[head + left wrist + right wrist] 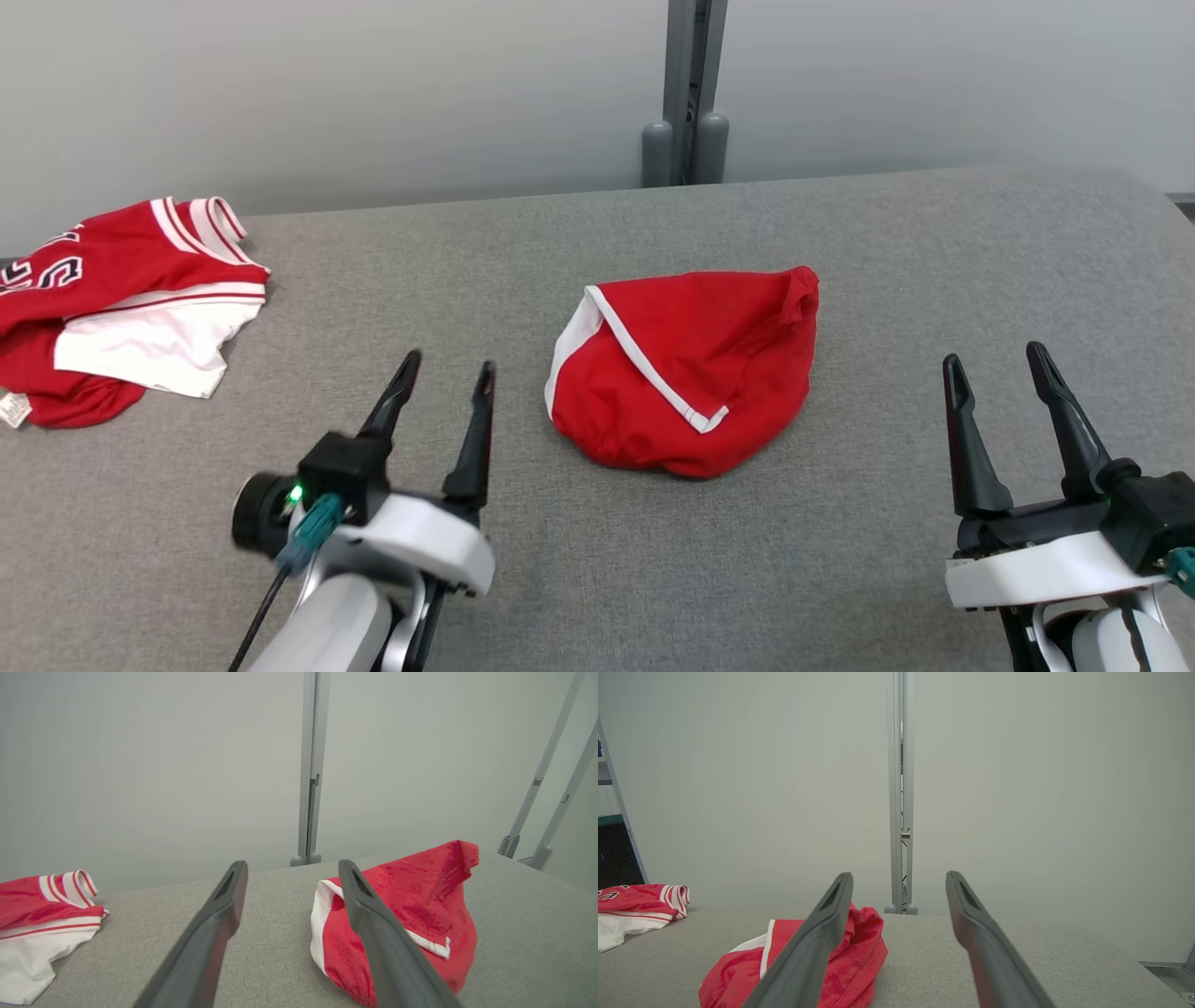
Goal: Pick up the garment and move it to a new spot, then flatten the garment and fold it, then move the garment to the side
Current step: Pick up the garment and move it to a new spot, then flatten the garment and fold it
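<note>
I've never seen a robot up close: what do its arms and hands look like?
The left gripper and right gripper each have two long tapering dark fingers on a black base with a white shell. The left bears a green light, teal plug and black cable.

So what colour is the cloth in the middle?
The cloth is red with white trim; head view.

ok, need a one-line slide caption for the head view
Open left tool and right tool flank a bunched red garment on the grey surface; a red-and-white jersey lies at far left.
</note>
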You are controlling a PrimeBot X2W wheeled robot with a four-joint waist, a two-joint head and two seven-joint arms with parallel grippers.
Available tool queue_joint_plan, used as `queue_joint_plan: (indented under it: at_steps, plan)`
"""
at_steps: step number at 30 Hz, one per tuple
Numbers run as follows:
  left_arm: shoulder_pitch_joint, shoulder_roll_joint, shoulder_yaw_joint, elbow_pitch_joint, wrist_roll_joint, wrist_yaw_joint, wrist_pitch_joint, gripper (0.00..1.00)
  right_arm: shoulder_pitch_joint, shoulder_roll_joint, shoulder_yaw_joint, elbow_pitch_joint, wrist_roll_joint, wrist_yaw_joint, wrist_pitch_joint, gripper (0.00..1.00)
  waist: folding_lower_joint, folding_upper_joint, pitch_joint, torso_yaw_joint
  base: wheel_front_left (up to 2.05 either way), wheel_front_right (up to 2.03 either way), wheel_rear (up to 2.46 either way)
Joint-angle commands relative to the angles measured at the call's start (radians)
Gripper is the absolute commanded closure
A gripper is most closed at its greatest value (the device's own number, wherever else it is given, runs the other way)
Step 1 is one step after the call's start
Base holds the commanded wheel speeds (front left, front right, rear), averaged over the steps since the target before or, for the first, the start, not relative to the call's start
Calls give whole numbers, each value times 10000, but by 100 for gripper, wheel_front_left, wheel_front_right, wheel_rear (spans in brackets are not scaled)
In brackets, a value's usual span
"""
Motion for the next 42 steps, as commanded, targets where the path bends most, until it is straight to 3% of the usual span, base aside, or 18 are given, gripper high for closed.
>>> queue_joint_plan:
  at_steps: [1, 7, 18, 25, 34, 42]
  plan:
    - [311, 54, 189, -151, 90, 60, -17, 0, 66, -54, -25, 26, -28, 1, -53, 0, 0, 0, -73, 61, 0, 0, 0]
    - [1766, 15, 1202, -939, 438, 198, -18, 0, 251, -54, 82, 108, 169, 1, -53, 0, 0, 0, -168, 102, 0, 0, 0]
    - [3021, -393, 2723, -1353, 1122, -321, -19, 0, 402, -52, 185, 309, 383, 1, -53, 0, 0, 0, -178, 47, 0, 0, 0]
    - [3131, -711, 3111, -1152, 1483, -715, -19, 0, 366, -54, 190, 380, 416, 1, -53, 0, 0, 0, -199, 64, 0, 0, 0]
    - [3119, -976, 3306, -1008, 1827, -912, -19, 0, 343, -54, 164, 372, 412, 1, -53, 0, 0, 0, -115, 148, 0, 0, 0]
    - [2814, -1143, 3339, -1062, 2039, -1181, -19, 0, 207, -53, 308, 555, 234, 1, -53, 0, 0, 0, 154, 609, 0, 0, 0]
